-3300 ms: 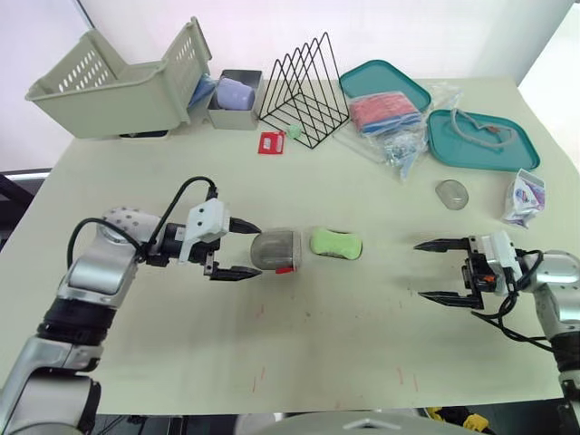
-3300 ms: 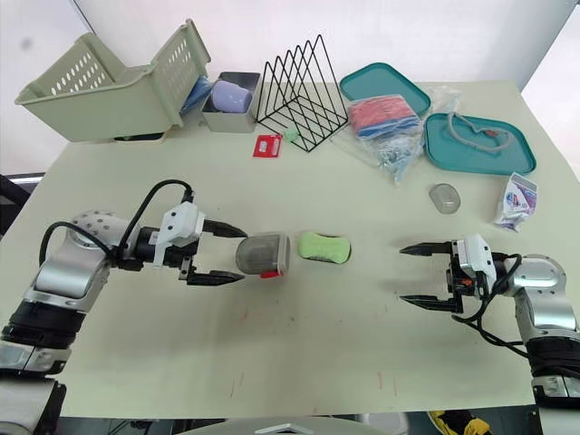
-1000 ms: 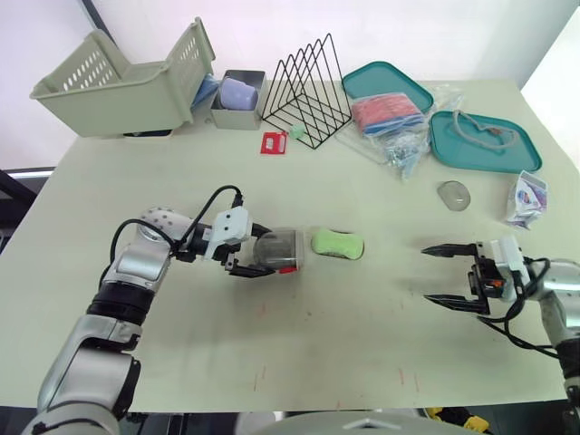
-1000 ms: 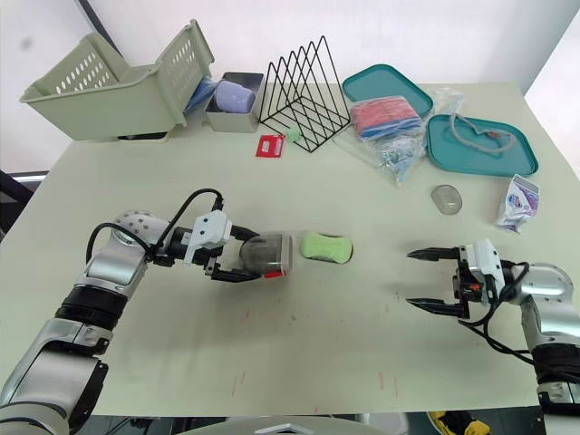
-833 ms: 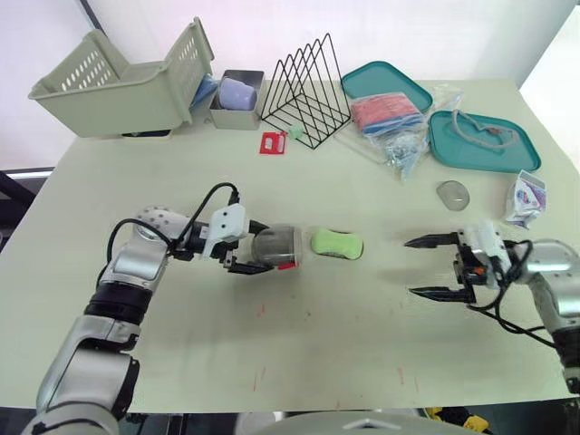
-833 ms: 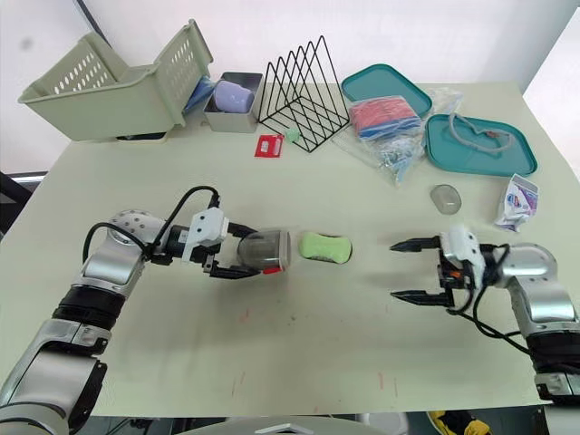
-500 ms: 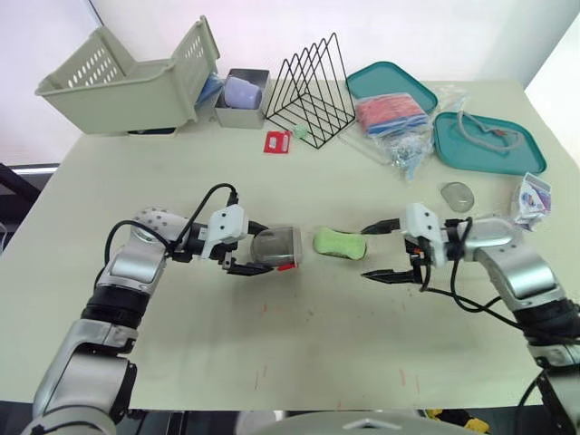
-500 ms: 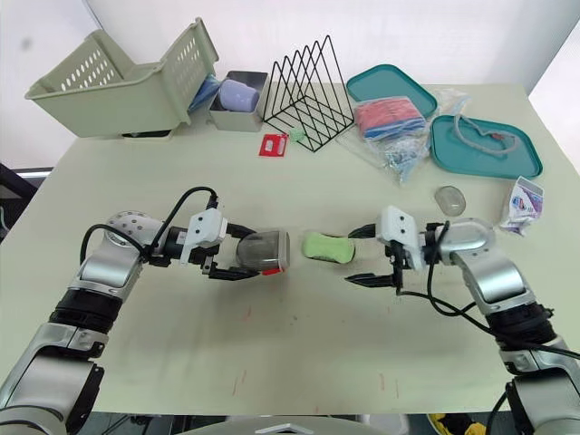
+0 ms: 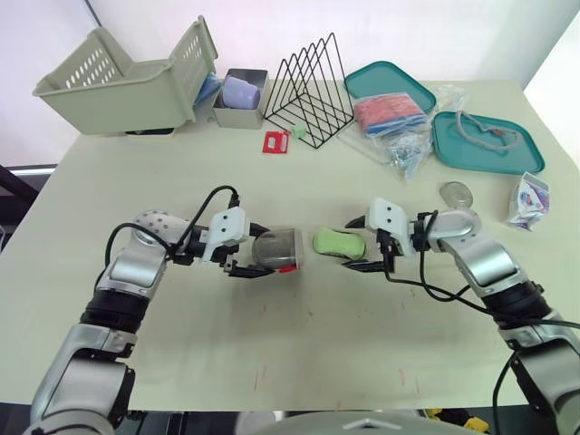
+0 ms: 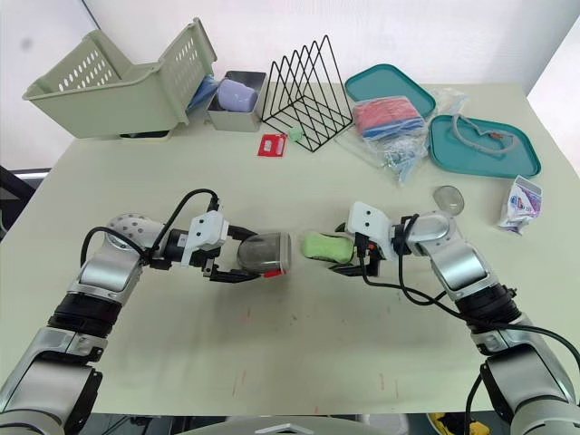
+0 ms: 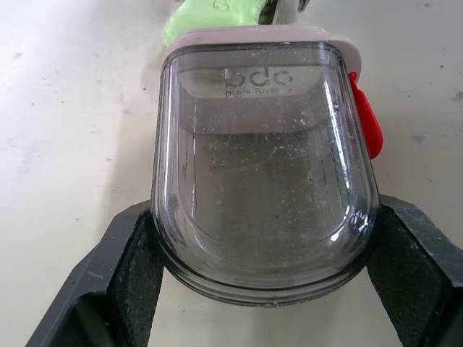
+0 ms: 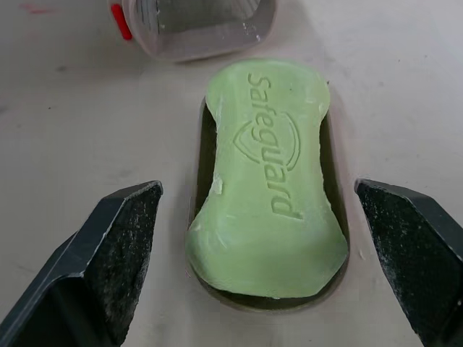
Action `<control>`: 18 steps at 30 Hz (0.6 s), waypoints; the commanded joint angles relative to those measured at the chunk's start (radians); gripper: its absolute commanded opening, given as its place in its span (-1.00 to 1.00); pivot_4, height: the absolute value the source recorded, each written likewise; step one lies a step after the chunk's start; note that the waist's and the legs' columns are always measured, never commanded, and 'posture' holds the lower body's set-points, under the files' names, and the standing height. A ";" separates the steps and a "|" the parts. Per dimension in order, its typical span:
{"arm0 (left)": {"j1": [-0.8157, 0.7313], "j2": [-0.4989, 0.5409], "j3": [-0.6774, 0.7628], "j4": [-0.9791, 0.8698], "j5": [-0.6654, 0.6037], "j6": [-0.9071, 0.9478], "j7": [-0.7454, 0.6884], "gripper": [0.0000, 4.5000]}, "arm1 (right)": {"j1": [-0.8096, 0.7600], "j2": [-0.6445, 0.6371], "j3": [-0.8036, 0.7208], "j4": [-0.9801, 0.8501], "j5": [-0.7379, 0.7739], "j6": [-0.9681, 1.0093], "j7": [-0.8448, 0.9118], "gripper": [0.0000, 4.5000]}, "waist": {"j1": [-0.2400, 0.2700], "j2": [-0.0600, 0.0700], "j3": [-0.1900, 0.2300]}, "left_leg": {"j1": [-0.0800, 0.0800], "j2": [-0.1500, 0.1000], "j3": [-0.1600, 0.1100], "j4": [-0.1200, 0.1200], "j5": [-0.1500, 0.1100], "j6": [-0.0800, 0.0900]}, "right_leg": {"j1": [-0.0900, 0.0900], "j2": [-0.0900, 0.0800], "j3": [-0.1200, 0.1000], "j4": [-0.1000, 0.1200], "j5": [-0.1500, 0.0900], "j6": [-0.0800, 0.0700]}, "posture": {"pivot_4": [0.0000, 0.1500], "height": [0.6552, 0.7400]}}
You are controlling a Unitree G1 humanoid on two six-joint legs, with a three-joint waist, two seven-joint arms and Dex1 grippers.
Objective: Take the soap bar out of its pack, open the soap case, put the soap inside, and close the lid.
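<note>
**Fig. Soap beside the empty case**

My left gripper (image 9: 261, 251) clamps the clear, empty soap case (image 9: 279, 248), lying sideways on the desk (image 9: 299, 344). The green soap (image 12: 268, 181) lies just beside it, long axis toward it, between my right gripper's (image 9: 352, 245) spread fingers.

Left jaws clamp case (image 10: 261, 253), soap (image 10: 322, 246) beside

silver arms (image 9: 138, 265), white wrist blocks (image 9: 227, 227), looping black cables (image 9: 217, 188), black pincer fingers (image 12: 116, 249).

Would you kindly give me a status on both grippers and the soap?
Left gripper shut on case. Right gripper open, fingers astride soap, not touching. Soap unwrapped, beside case, apart.
</note>
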 commanded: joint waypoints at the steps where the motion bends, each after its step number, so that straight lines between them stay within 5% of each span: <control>1: 0.006 0.016 0.027 -0.035 -0.023 0.002 0.003 0.52 | -0.023 0.005 -0.001 -0.008 -0.009 0.015 -0.013 1.00 | 0.000 0.000 0.000 | 0.000 0.000 0.000 0.000 0.000 0.000 | 0.000 0.000 0.000 0.000 0.000 0.000 | 1.00 1.00; 13: 0.004 0.014 0.024 -0.034 -0.025 -0.003 0.010 0.52 | -0.010 0.022 0.019 0.011 -0.033 0.042 -0.042 1.00 | 0.000 0.000 0.000 | 0.000 0.000 0.000 0.000 0.000 0.000 | 0.000 0.000 0.000 0.000 0.000 0.000 | 1.00 1.00; 16: 0.003 0.015 0.023 -0.031 -0.024 -0.004 0.009 0.52 | -0.005 0.024 0.020 0.012 -0.033 0.050 -0.046 0.65 | 0.000 0.000 0.000 | 0.000 0.000 0.000 0.000 0.000 0.000 | 0.000 0.000 0.000 0.000 0.000 0.000 | 1.00 1.00; 18: 0.002 0.015 0.023 -0.029 -0.023 -0.004 0.010 0.52 | -0.005 0.024 0.020 0.015 -0.035 0.048 -0.048 0.16 | -0.001 0.000 0.000 | 0.000 0.000 0.000 0.000 0.000 0.000 | 0.000 0.000 0.000 0.000 0.000 0.000 | 1.00 1.00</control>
